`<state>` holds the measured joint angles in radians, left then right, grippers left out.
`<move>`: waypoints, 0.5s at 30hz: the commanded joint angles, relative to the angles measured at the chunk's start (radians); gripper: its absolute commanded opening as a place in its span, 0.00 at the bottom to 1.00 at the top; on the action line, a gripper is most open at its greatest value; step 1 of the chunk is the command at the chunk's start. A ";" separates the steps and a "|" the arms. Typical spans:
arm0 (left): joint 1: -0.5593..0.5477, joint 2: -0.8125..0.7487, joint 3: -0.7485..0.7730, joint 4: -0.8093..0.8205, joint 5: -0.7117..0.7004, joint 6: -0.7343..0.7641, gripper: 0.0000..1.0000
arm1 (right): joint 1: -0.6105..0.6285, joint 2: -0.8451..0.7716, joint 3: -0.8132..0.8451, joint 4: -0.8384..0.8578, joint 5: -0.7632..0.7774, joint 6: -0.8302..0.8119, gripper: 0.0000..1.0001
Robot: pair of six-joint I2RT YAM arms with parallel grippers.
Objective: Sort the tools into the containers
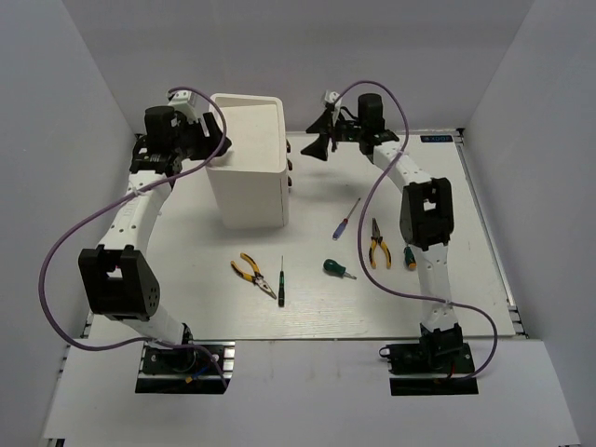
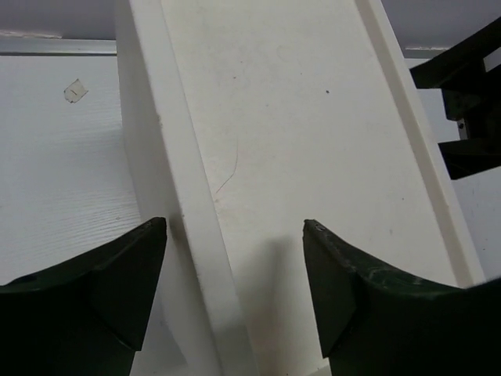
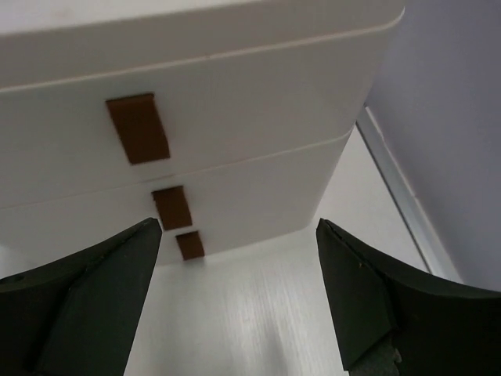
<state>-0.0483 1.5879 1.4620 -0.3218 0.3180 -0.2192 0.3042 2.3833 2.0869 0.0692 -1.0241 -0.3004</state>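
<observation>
The white cabinet (image 1: pixel 250 177) stands at the back left, its three drawers shut, their brown knobs (image 3: pixel 137 127) facing right. My left gripper (image 1: pixel 218 147) is open, its jaws straddling the left rim of the recessed top tray (image 2: pixel 305 133). My right gripper (image 1: pixel 317 145) is open and empty, a short way off the drawer fronts (image 3: pixel 258 102). On the table lie pliers (image 1: pixel 250 270), a black screwdriver (image 1: pixel 281 279), a green stubby screwdriver (image 1: pixel 338 270), a blue/red screwdriver (image 1: pixel 346 219), second pliers (image 1: pixel 377 244) and a second green screwdriver (image 1: pixel 410 258).
White walls close in the table on the left, back and right. A metal rail (image 3: pixel 399 196) runs along the table's back edge by the wall. The right arm's forearm (image 1: pixel 426 214) hangs over the tools on the right.
</observation>
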 commanded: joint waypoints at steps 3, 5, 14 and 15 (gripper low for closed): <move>-0.015 -0.011 0.037 -0.023 0.038 0.003 0.75 | 0.047 0.027 0.148 0.084 -0.066 0.014 0.82; -0.015 -0.002 0.037 -0.023 0.047 0.003 0.72 | 0.055 0.013 0.111 0.133 -0.106 0.021 0.79; -0.024 0.018 0.037 -0.033 0.056 0.003 0.59 | 0.081 -0.070 -0.088 0.242 -0.202 0.060 0.72; -0.024 0.018 0.037 -0.033 0.056 0.003 0.56 | 0.081 -0.064 -0.084 0.239 -0.189 0.058 0.72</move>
<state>-0.0479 1.5982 1.4696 -0.3344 0.2993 -0.2058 0.3847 2.3772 1.9999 0.2420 -1.1809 -0.2520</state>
